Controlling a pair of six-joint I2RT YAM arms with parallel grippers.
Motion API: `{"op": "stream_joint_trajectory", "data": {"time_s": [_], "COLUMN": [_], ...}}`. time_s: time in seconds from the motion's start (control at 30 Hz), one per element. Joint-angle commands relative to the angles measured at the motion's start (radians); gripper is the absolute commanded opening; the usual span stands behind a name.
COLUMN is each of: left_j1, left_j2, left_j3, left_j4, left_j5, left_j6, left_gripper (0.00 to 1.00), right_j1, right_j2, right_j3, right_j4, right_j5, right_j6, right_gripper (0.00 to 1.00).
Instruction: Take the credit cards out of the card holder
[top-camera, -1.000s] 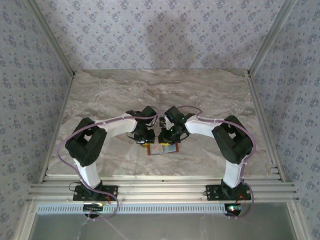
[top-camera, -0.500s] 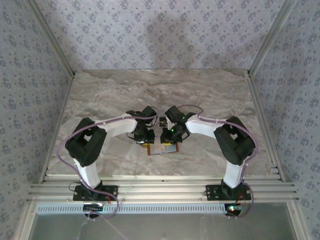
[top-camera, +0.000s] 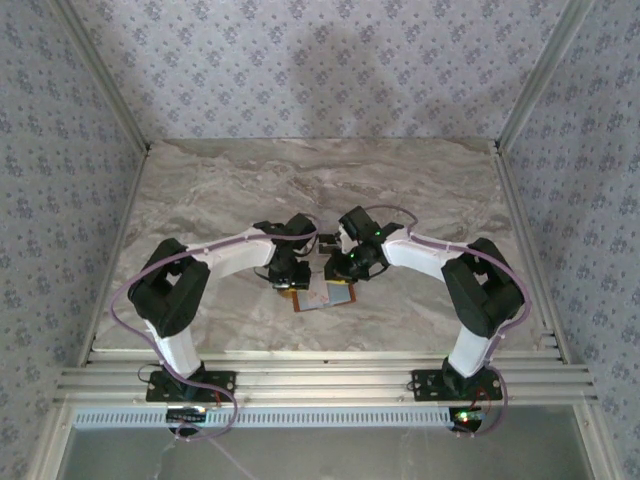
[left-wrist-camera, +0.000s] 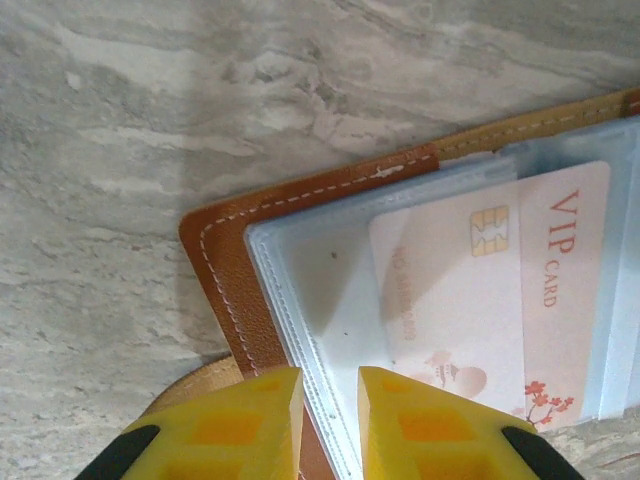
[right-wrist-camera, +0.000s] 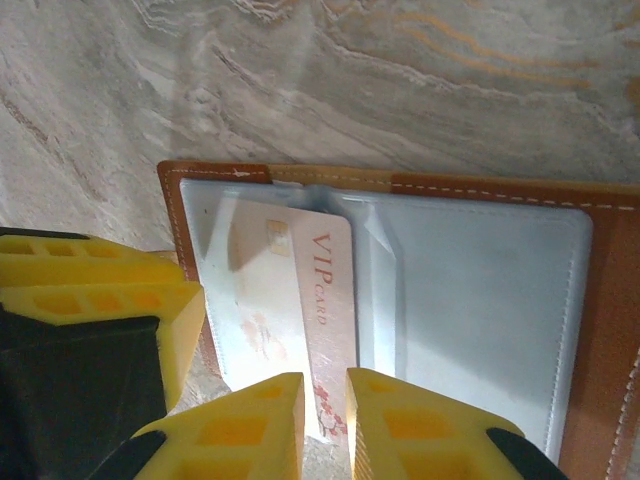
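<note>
Holder (top-camera: 316, 299) open flat on tabletop (top-camera: 250, 180), front middle, under both grippers. Left gripper (left-wrist-camera: 330, 420) nearly closed, just over holder's brown edge together with clear sleeve (left-wrist-camera: 300, 290) rim. Right gripper (right-wrist-camera: 325, 420) nearly closed on lower edge of pale VIP card (right-wrist-camera: 300, 290). Card slightly tilted, partly drawn out of left pocket toward right gripper. Right pocket contents unclear.
</note>
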Motion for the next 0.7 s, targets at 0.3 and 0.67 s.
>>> {"op": "stream_joint_trajectory", "data": {"time_s": [0.3,0.67], "left_j1": [-0.013,-0.013], "left_j2": [0.029,0.067], "left_j3": [0.009,0.008], "left_j4": [-0.027,-0.058], "left_j5": [-0.016,-0.031], "left_j6": [0.0,0.017], "left_gripper": [0.23,0.22], "right_j1": [-0.009,-0.01], "right_j2": [0.061,0.095], "right_j3": [-0.001,-0.005], "right_j4": [0.022,0.051], "right_j5": [-0.055,-0.087], "right_j6": [-0.056,-0.061], "right_gripper": [0.23,0.23]}}
